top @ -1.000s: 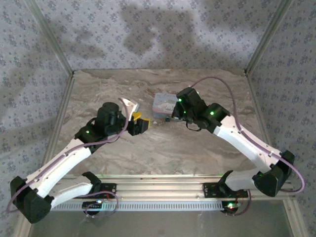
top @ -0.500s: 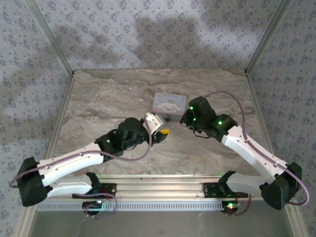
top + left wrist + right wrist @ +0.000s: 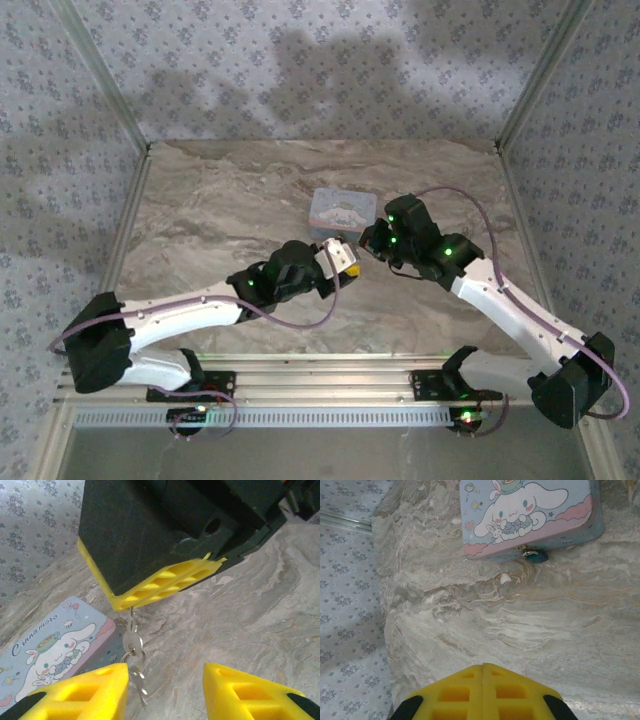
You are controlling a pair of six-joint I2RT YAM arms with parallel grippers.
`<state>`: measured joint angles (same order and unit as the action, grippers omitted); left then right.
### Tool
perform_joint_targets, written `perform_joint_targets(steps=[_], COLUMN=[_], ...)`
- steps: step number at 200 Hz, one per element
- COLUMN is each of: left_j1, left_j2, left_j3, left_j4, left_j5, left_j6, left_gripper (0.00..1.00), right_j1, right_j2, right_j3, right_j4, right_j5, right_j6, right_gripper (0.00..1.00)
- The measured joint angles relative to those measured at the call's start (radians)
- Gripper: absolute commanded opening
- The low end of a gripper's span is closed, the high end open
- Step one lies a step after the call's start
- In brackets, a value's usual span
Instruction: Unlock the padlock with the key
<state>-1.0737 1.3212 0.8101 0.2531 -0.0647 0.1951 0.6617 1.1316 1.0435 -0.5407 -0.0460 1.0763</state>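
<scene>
My right tool (image 3: pixel 482 676) clenches the dangling keys (image 3: pixel 133 647): light, thin, slippery. My released left tool (image 3: pixel 165 682) should pinch one key's flat head.

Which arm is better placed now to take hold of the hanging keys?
Left. The left pincer stands open short of the keys, which dangle beyond its fingertips; the right pincer is shut on them from above.

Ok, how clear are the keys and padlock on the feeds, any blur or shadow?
Left wrist: keys hang close, slightly soft, evenly lit. Right wrist: padlock small but clear, no glare. Top external: blotchy shadows on the back wall, table evenly lit.
</scene>
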Motion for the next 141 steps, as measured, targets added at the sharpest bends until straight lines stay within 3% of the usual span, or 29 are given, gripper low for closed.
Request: perform_joint_targets(steps=[105, 121, 141], left_j1=[0.0, 0.0, 0.0], left_j2=[0.07, 0.071, 0.076], left_j3=[0.063, 0.063, 0.063], left_j4=[0.012, 0.013, 0.013], left_j5=[-0.079, -0.081, -0.085], left_j6=[0.033, 0.034, 0.04], left_gripper=[0.4, 0.32, 0.05], right_j1=[0.021, 0.021, 0.02], right_j2=[0.001, 0.001, 0.001], right_j3=[-0.018, -0.018, -0.021], right_j4=[0.028, 0.029, 0.029], right_j5=[-0.002, -0.001, 0.005], right_j6=[0.027, 0.029, 0.034], right_gripper=[0.0, 0.0, 0.0])
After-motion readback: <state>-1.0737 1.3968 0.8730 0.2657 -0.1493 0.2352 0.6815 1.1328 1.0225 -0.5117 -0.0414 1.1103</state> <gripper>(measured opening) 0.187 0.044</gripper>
